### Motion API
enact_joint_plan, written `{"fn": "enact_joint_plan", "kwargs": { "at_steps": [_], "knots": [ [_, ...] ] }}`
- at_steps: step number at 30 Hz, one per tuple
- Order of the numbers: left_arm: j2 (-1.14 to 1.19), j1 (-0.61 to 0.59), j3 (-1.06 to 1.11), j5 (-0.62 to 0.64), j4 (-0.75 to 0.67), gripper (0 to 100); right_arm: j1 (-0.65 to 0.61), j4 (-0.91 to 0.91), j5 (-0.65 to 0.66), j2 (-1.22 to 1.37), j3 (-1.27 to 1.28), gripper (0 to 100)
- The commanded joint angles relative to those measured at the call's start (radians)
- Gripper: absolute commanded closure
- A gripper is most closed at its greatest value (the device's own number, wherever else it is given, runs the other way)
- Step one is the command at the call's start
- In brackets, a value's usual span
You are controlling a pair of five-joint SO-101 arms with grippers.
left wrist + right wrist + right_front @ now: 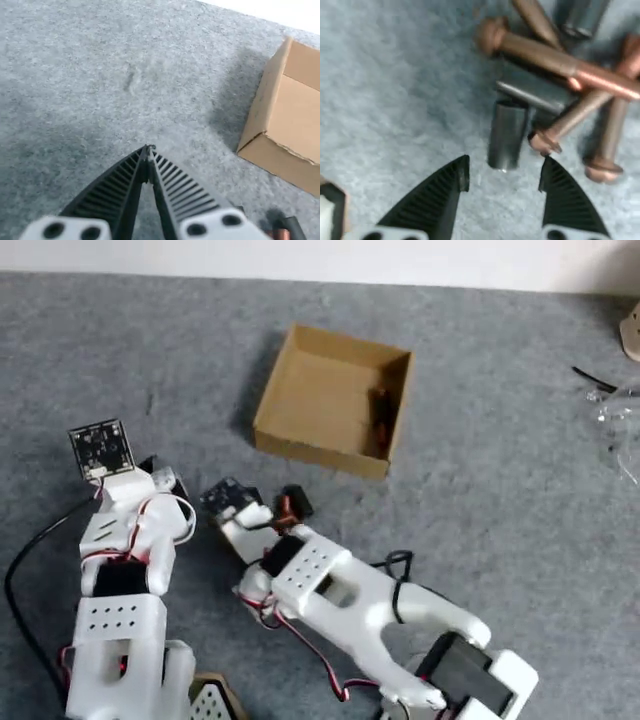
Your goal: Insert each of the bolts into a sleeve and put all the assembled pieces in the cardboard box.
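Observation:
A pile of copper bolts (pixel 555 57) and dark grey sleeves (pixel 507 132) lies on the grey carpet. My right gripper (pixel 505 172) hangs open just over the pile, one sleeve end between its fingertips and nothing held. In the high view that gripper (pixel 285 508) sits over the dark pile (pixel 297 502) in front of the cardboard box (pixel 335 400). One assembled piece (pixel 381 420) lies inside the box along its right wall. My left gripper (pixel 148 148) is shut and empty above bare carpet, left of the box (pixel 285 125).
A cable and clear plastic bits (pixel 610 405) lie at the far right of the carpet. A black cable (pixel 20 580) runs along the left arm. Two bolt ends (pixel 282 230) show by the box's near corner.

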Motion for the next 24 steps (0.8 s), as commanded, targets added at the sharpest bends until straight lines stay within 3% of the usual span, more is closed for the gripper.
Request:
{"fn": "enact_joint_plan", "kwargs": {
  "at_steps": [1, 8, 15, 24],
  "knots": [
    [0.004, -0.008, -0.059, -0.018, 0.002, 99, -0.053, -0.031, -0.014, -0.012, -0.09, 78.8],
    [0.001, -0.085, -0.07, -0.017, 0.002, 99, -0.045, -0.122, -0.011, -0.001, -0.084, 78.8],
    [0.002, -0.088, -0.074, -0.017, 0.003, 99, -0.042, -0.182, -0.015, 0.03, -0.044, 79.0],
    [0.007, -0.088, -0.073, -0.017, 0.003, 99, -0.042, -0.097, -0.017, 0.094, -0.05, 79.2]
  ]
}}
